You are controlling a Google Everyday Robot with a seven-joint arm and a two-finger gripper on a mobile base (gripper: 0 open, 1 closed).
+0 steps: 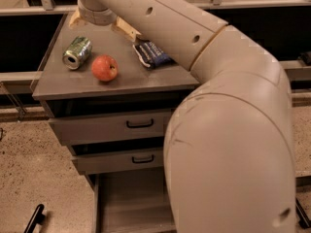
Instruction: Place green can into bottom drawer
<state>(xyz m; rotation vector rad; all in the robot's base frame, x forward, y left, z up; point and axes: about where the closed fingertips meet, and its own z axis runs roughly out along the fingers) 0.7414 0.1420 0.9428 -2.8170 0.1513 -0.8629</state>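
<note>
The green can (77, 52) lies on its side at the back left of the grey cabinet top (58, 84), silver end toward the camera. My gripper (100, 27) hovers over the back of the cabinet top, just right of and behind the can, not touching it. Its tan fingers (126, 30) are spread apart and hold nothing. The bottom drawer (131, 203) is pulled out below, showing a plain grey inside. My arm hides its right part.
A red apple (105, 68) sits right of the can. A dark blue snack bag (151, 54) lies further right, under the arm. Two upper drawers with black handles (140, 124) are slightly open. A black object (34, 220) lies on the speckled floor at lower left.
</note>
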